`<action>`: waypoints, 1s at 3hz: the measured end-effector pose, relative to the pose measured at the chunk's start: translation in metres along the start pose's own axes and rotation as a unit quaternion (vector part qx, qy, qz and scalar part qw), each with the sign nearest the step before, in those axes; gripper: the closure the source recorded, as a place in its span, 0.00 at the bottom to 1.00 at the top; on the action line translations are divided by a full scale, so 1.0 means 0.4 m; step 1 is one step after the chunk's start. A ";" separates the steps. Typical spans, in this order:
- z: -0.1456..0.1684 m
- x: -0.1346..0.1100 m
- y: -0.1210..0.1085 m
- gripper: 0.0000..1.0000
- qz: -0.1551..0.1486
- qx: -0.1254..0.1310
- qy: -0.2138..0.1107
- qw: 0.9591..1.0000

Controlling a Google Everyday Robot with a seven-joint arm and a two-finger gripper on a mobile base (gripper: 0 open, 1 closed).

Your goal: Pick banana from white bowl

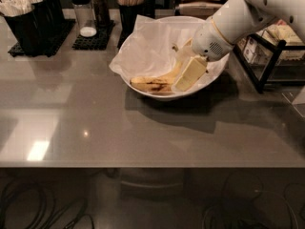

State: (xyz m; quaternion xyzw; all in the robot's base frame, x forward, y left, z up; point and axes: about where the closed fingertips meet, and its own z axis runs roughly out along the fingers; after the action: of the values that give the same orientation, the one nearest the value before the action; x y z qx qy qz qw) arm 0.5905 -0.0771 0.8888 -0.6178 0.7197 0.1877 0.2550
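Reaching in from the far right: gripper [187,76], low inside the white bowl [202,86], at the right end of the banana [151,84]. Spread, not closed. Banana lying flat, left to right, on the paper sheet [147,46] in the bowl's near part. Bowl resting on the grey surface [143,132].

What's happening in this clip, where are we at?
A single-arm robot reaches into the white bowl on the grey table. Its gripper is down inside the bowl, at the right end of the banana with dark streaks, which lies on the paper sheet lining the bowl. A second, more curved banana sits just behind it. The streaked banana is not lifted yet, and whether the gripper has hold of it cannot be made out.
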 end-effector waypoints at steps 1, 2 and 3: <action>0.027 0.012 -0.006 0.24 0.006 -0.008 0.002 1.000; 0.044 0.018 -0.013 0.26 0.011 -0.012 0.003 1.000; 0.051 0.021 -0.016 0.33 0.013 -0.013 0.004 1.000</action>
State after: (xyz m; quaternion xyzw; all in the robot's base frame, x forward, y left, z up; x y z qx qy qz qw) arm 0.5988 -0.0728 0.8678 -0.6122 0.7264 0.1982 0.2414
